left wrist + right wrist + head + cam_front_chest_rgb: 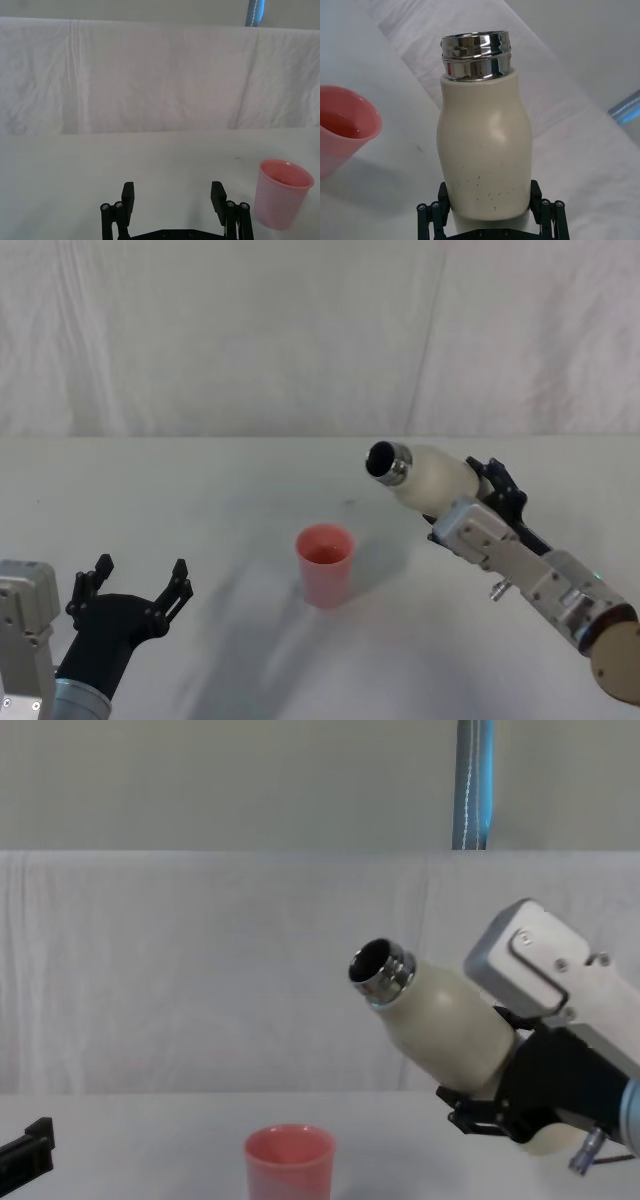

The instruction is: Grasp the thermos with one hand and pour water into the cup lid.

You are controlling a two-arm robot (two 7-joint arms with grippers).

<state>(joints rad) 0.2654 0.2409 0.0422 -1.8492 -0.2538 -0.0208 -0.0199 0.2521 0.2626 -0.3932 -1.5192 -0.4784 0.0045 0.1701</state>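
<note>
Right pincer [450,502] clamping the thermos [428,478] around its lower body, black fingers [442,197] pressing on both sides of the cream-white shell. Holding it lifted off the desk [200,500], tilted, steel neck pointing up and toward the robot's left, open mouth facing out over the middle of the desk. Mouth sitting higher than the cup lid [325,564] and off to its right, not touching it. Showing, in the right wrist view, small dark specks on the bottle's lower body.

Cup lid standing upright on the desk near the middle, between the two arms, rim up, a shallow pool of liquid sitting at its bottom.

Left pincer [136,587] hovering low at the near left of the desk, well apart from the cup lid, fingers [128,195] spread wide and gripping nothing.

White cloth [300,330] hanging as a backdrop behind the desk; blue pole [473,782] rising above it.
</note>
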